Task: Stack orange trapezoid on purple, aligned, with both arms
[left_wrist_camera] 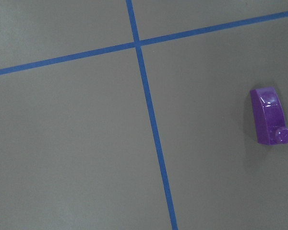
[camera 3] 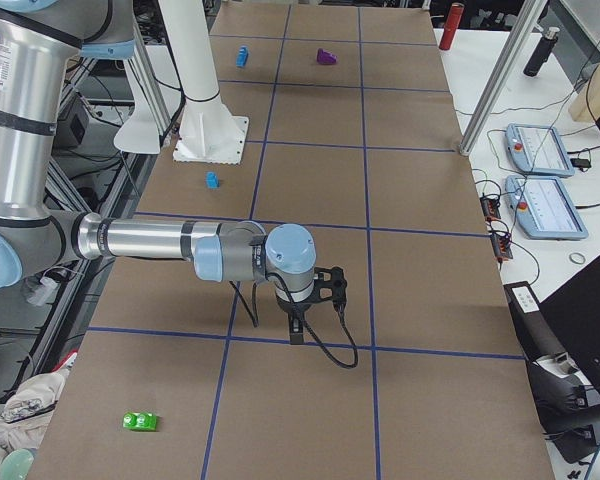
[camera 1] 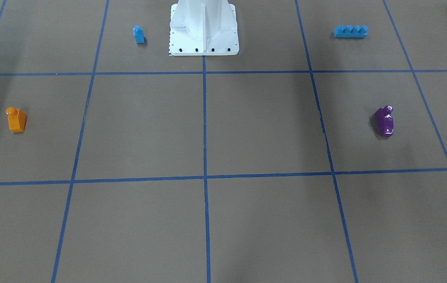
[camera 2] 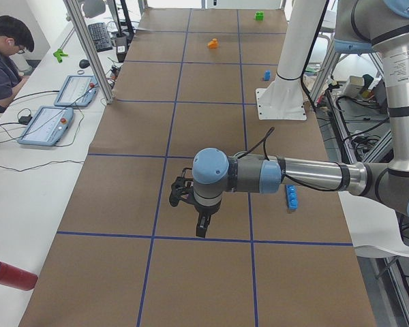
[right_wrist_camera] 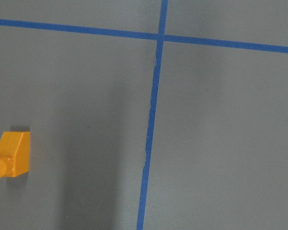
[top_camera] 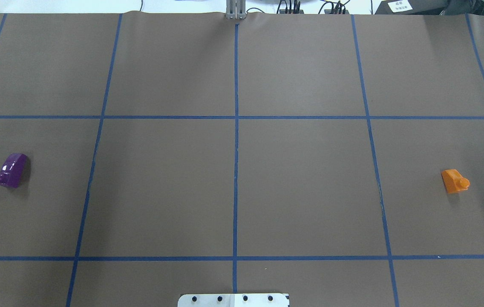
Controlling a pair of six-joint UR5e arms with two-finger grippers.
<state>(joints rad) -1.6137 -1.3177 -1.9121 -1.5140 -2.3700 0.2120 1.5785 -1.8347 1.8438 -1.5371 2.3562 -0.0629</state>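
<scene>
The orange trapezoid (top_camera: 454,181) rests far out on the robot's right of the tabletop (top_camera: 233,187) and the purple (top_camera: 11,170) far out on its left, well apart in the same row of taped squares. The right tool (camera 3: 296,325) is therefore nearer orange and the left tool (camera 2: 202,228) nearer purple. Both hang above the tabletop with neither brick in hand; how far open they are I cannot tell. The purple's long axis lies slightly askew to the tape. The small blue brick (camera 1: 139,34) and long blue brick (camera 1: 350,31) sit back beside the pedestal (camera 1: 204,29), off that line
</scene>
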